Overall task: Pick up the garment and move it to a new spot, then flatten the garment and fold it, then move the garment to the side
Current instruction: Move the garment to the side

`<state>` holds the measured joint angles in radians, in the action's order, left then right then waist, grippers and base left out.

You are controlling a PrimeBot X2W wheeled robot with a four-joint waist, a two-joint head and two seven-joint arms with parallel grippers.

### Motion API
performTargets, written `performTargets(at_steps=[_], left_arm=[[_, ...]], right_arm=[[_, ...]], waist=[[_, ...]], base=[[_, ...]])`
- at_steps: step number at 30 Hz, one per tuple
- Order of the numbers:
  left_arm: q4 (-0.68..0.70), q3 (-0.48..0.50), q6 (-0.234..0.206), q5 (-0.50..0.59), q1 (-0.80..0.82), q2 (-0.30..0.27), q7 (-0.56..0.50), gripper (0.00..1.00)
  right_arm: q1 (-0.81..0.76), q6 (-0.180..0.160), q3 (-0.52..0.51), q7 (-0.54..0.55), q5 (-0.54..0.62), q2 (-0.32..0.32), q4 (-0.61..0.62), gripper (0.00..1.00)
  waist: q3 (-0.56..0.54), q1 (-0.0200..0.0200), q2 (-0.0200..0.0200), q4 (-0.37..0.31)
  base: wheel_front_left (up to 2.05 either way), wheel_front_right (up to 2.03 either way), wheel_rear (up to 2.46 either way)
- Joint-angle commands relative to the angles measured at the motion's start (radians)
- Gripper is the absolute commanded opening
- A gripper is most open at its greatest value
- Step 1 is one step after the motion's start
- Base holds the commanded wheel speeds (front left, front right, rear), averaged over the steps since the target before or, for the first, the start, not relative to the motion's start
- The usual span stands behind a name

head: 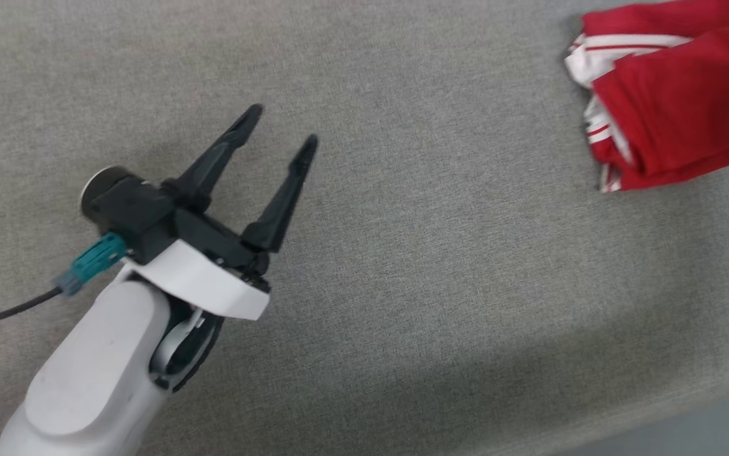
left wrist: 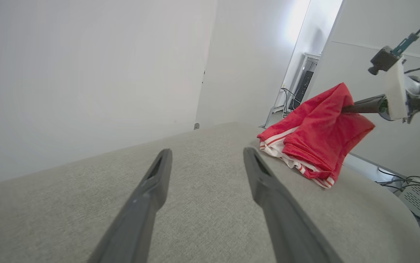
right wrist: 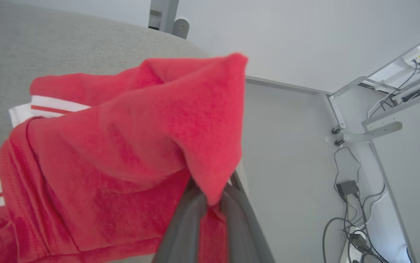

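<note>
Garment: my bright-red garment sits bunched at the upper right of the head view and runs off that view's right edge.
Garment's trim: white bands with thin red stripes show along its left side, where several layers are stacked.
Garment's lie: in the left wrist view the garment rests with its lower, striped folds on the bench, near the bench's far right corner, while one red corner is drawn up into a peak.
Right pincer: my right pincer is pressed together on that raised corner. In its own wrist view the garment drapes over the right pincer, hiding the fingertips.
Bench: a grey woven cloth covers the bench. It is bare between the garment and my left arm.
Left pincer: my left pincer is spread wide with nothing between its fingers. It hangs over the bench at the lower left of the head view, well apart from the garment, fingers pointing up and to the right.
Left pincer's own view: the left pincer points along the bench, the garment off to its right.
Left wrist: a teal connector with a dark cable sits on it.
Beyond the bench: pale walls, and cables on the floor.
</note>
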<state>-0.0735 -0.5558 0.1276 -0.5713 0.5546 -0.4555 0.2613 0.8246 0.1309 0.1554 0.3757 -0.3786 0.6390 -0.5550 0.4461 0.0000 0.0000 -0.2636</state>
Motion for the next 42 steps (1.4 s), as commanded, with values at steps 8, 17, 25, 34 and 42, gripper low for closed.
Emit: performTargets(at_steps=[8, 17, 25, 34, 42], left_arm=[[-0.012, -0.071, 0.003, -0.019, 0.091, 0.003, 0.004, 1.0], [-0.023, -0.106, 0.003, -0.036, 0.146, 0.007, 0.005, 1.0], [-0.026, -0.093, 0.003, -0.047, 0.147, 0.0, 0.005, 1.0], [-0.023, -0.014, 0.003, -0.046, 0.078, -0.008, 0.004, 1.0], [-0.013, 0.086, 0.003, -0.037, -0.007, -0.004, 0.005, 1.0]], right_arm=[[0.09, 0.0, -0.057, -0.102, 0.137, -0.029, -0.143, 0.0], [0.158, 0.0, -0.115, -0.195, 0.262, -0.102, -0.334, 0.0], [0.224, 0.0, -0.173, -0.246, 0.291, -0.143, -0.458, 0.4], [0.258, 0.0, -0.174, -0.305, 0.254, -0.125, -0.512, 1.0], [0.239, 0.0, -0.176, -0.398, 0.189, -0.153, -0.499, 1.0]], waist=[[0.052, 0.0, 0.0, 0.022], [0.09, 0.0, 0.0, 0.063], [0.091, 0.0, 0.0, 0.076], [0.046, 0.0, 0.0, 0.077], [-0.014, 0.0, 0.0, 0.093]], base=[[0.0, 0.0, 0.0], [0.0, 0.0, 0.0], [0.0, 0.0, 0.0], [0.0, 0.0, 0.0], [0.0, 0.0, 0.0]])
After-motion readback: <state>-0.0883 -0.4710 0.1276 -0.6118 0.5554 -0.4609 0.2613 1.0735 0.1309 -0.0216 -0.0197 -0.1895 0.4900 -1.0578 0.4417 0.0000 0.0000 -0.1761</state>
